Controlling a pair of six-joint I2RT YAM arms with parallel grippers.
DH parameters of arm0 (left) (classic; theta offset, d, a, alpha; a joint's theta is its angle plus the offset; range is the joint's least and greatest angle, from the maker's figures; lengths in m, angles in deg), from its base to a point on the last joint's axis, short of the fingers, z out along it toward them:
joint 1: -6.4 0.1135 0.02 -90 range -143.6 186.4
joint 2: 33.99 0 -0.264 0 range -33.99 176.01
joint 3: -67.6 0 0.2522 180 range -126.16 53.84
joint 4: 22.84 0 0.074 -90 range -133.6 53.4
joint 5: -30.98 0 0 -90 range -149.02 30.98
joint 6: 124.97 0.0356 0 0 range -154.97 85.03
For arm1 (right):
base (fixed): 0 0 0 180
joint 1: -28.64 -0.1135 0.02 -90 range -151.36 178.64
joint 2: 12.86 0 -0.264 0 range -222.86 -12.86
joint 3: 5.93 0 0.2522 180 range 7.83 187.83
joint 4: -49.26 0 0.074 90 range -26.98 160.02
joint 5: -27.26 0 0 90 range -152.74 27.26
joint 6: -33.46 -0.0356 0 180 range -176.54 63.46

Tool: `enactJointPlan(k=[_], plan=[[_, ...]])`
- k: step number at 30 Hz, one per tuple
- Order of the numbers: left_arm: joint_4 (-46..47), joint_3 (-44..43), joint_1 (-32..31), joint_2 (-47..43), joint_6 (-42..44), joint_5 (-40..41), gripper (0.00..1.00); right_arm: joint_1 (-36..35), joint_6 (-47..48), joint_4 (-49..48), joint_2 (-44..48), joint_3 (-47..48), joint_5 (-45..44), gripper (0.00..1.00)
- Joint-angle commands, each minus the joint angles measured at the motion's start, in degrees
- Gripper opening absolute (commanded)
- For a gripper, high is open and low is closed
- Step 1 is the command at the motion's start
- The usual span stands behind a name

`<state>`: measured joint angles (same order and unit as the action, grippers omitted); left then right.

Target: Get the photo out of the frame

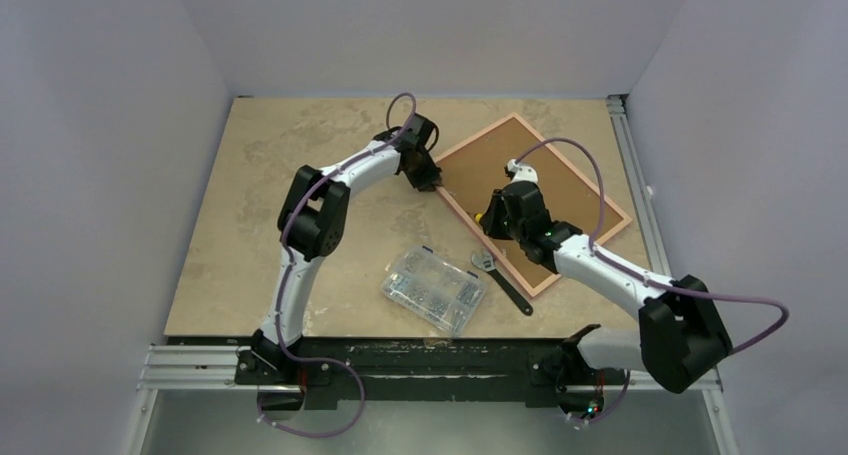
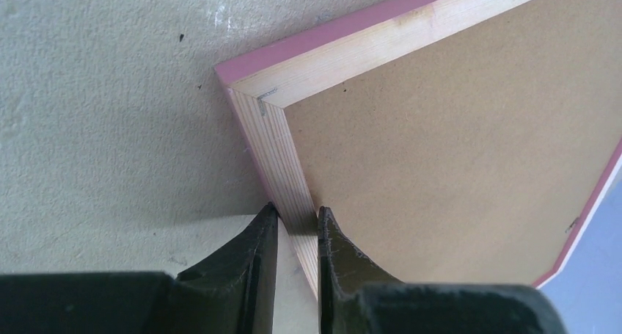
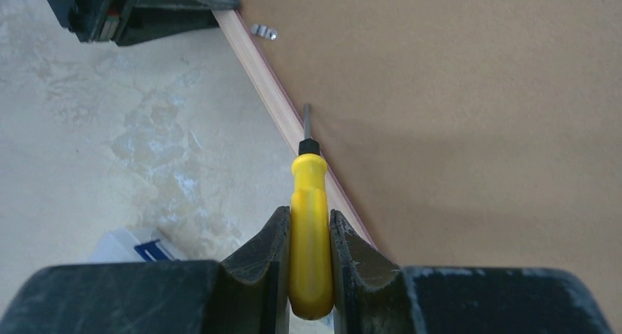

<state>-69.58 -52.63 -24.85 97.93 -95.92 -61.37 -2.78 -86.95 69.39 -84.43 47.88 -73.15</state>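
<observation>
A: Progress on the task?

B: Early. The frame lies face down on the far right of the table, with its brown fibreboard back in place. The photo is not in view; I judge it is under that back. Nothing is out yet.

A: Arms?

B: The left gripper is clamped across the wooden rail, just short of a corner. The right gripper is closed on a yellow-handled screwdriver, whose tip sits at the seam between rail and back.

A: What is left?

B: One metal tab shows on the back near the rail; whether it is turned aside, I cannot tell. Then lift the back and draw out the print.

A: Anything in the way?

B: A clear screw box and an adjustable wrench lie just beside the frame's near edge, under the right arm's reach
</observation>
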Motion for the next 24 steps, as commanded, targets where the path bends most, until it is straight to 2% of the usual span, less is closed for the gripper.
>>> enactJointPlan(k=[1,3,5,7,9,11,13,19,24], plan=[[5.69,0.68,0.79,-0.42,4.51,-6.79,0.00,1.62,1.59,-10.05,-3.46,1.83,2.94,0.00],[6.90,1.88,0.81,-1.19,5.11,-8.14,0.02,1.66,2.11,-11.70,-4.53,1.85,3.36,0.00],[8.29,3.20,0.96,-2.11,5.77,-9.18,0.17,1.65,2.49,-12.67,-5.39,1.85,4.13,0.00],[10.05,4.38,1.33,-2.97,6.32,-9.09,0.27,1.67,2.70,-14.15,-5.87,1.34,5.04,0.00],[9.37,4.27,1.91,-3.09,6.45,-8.51,0.36,1.65,2.79,-15.84,-6.24,0.57,6.30,0.00],[8.71,3.92,2.43,-2.94,6.19,-8.08,0.39,1.67,2.94,-17.52,-6.81,-0.14,7.04,0.00],[8.56,3.80,2.59,-2.70,5.68,-8.18,0.37,1.68,3.03,-19.33,-8.14,-0.67,6.86,0.00],[10.55,5.60,2.59,-2.30,3.32,-9.40,0.17,1.62,4.39,-23.83,-14.21,1.29,4.46,0.00],[10.90,6.25,2.64,-2.79,3.24,-9.64,0.12,1.67,4.14,-28.16,-18.96,3.80,2.61,0.00]])
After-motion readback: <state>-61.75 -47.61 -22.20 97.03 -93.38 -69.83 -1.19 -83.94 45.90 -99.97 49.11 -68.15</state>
